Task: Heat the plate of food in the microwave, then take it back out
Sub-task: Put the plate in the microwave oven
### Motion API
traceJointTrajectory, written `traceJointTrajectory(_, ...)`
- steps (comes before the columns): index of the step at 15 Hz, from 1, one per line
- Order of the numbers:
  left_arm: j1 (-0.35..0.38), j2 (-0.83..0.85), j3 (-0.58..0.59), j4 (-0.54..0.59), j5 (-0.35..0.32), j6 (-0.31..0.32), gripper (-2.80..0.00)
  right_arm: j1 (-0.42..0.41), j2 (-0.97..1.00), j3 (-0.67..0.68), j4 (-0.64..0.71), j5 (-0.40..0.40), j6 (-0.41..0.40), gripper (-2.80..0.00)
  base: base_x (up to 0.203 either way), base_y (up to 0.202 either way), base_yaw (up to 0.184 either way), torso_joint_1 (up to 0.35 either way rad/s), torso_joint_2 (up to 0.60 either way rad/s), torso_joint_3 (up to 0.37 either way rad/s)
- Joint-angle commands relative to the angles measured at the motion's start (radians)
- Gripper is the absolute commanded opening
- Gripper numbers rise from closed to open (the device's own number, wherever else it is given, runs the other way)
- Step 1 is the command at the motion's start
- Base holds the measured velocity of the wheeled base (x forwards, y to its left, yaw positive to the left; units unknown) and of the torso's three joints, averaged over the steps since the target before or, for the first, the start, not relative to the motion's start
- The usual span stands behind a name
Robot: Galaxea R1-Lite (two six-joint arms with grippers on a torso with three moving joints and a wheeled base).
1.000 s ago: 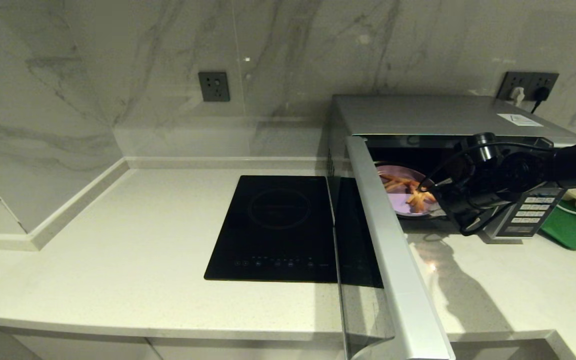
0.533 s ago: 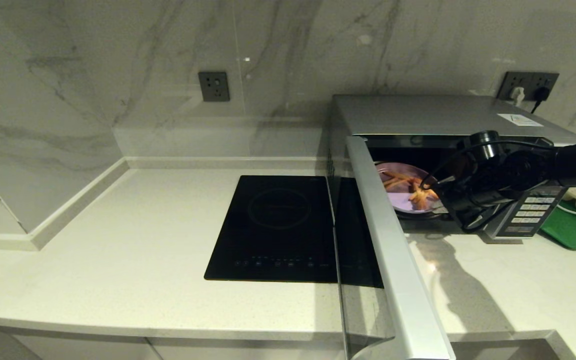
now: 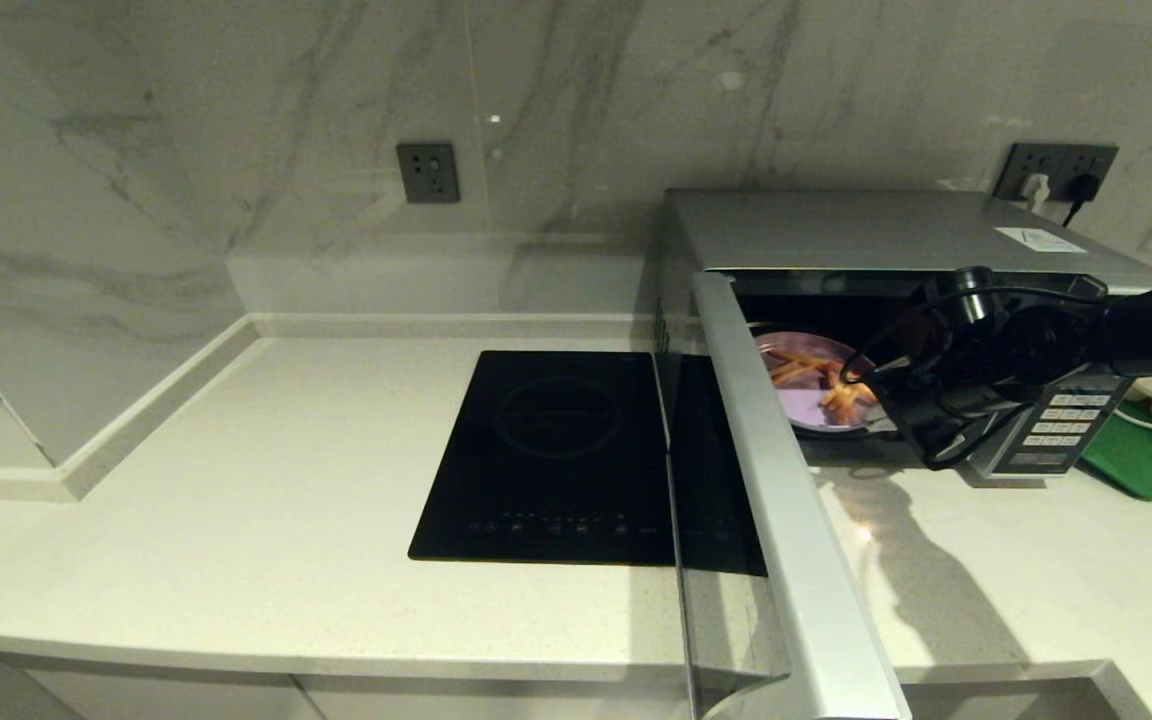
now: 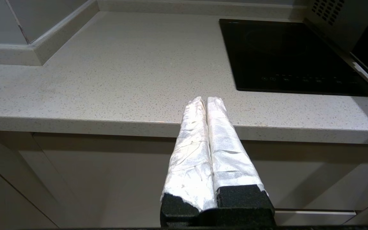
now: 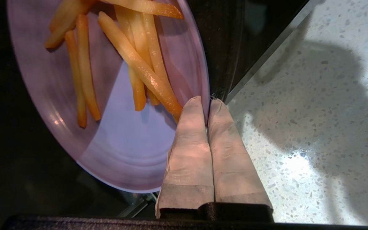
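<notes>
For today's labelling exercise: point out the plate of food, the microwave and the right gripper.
plate of food (image 5: 123, 150), right wrist view, bare purple surface.
microwave (image 3: 836, 230), head view, silver top panel.
right gripper (image 5: 207, 105), right wrist view, between its fingertips, at the plate's rim.

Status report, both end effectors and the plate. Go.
Right end effector shut on rim of plate of food, at mouth of microwave. Left end effector shut, empty, parked at counter edge. Door swung wide; nothing in the way.
</notes>
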Motion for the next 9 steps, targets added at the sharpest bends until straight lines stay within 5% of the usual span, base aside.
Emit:
traceJointTrajectory(1,0.000,0.000,0.000,0.000,0.000,-0.001,-2.80,0.002,0.006,-0.002,0.002,-0.004,0.006,-2.80,0.000,0.000,0.000,0.000,0.00,0.000)
traceJointTrajectory(3,0.000,0.000,0.000,0.000,0.000,-0.001,-2.80,0.003,0.006,-0.002,0.002,-0.004,0.007,-2.63,0.000,0.000,0.000,0.000,0.00,0.000)
traceJointTrajectory(4,0.000,0.000,0.000,0.000,0.000,-0.001,-2.80,0.003,-0.003,-0.002,0.002,0.000,0.009,0.00,0.000,0.000,0.000,0.000,0.00,0.000)
traceJointTrajectory(9,0.000,0.000,0.000,0.000,0.000,-0.001,-2.80,0.003,-0.056,-0.004,0.002,0.004,0.008,0.00,0.000,0.000,0.000,0.000,0.00,0.000)
